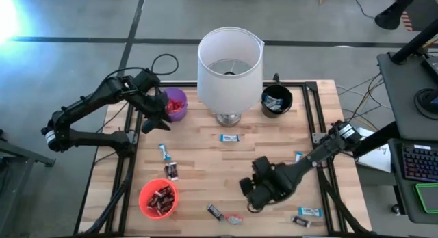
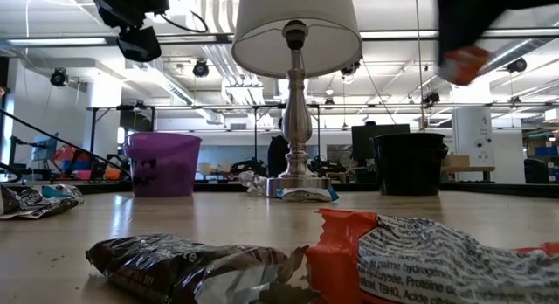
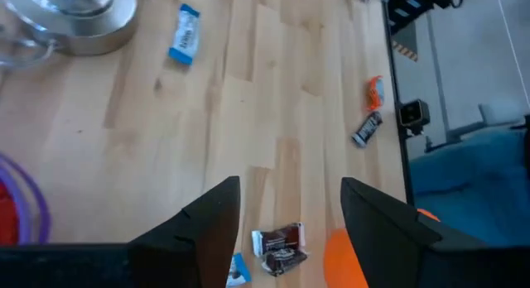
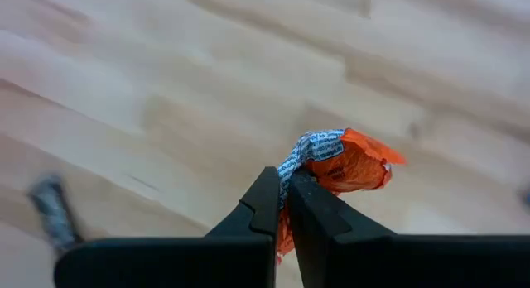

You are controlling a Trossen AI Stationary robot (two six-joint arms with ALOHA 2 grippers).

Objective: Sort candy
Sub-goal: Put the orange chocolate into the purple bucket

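High view. The left gripper (image 1: 161, 116) hangs over the near edge of the purple cup (image 1: 177, 104), which holds red-wrapped candy; its fingers stand apart with nothing between them. The right gripper (image 1: 254, 195) is low over the wooden table (image 1: 198, 163), in the near-right part of it. Loose candy lies around this gripper: a dark bar and a red bar (image 1: 224, 215) just to its near left, a light-blue bar and a dark bar to its near right, another light-blue bar (image 1: 228, 137) beyond it towards the lamp (image 1: 230, 67). The red cup (image 1: 158, 198), with dark bars inside, stands well to its left; the black cup (image 1: 276, 100), with blue-and-white wrappers inside, stands far beyond it beside the lamp.

Low view. A dark-wrapped bar (image 2: 188, 267) and an orange-red wrapper (image 2: 419, 256) lie closest to the camera. The purple cup, the lamp base and the black cup stand in a row behind. A dark arm at upper right carries an orange-red scrap (image 2: 465, 63) clear of the table.

Left wrist view. The left gripper's two fingers (image 3: 211, 218) are half open and hold nothing. Ahead of them on the table lie a dark bar (image 3: 279, 242), then a second dark bar (image 3: 367, 128) and a red one (image 3: 375, 93) side by side, and a light-blue bar (image 3: 185, 45) near the lamp base.

Right wrist view. The right gripper (image 4: 284, 189) is clenched on the crumpled end of an orange-red candy wrapper (image 4: 352, 162), which sticks out just past the fingertips above the table boards.
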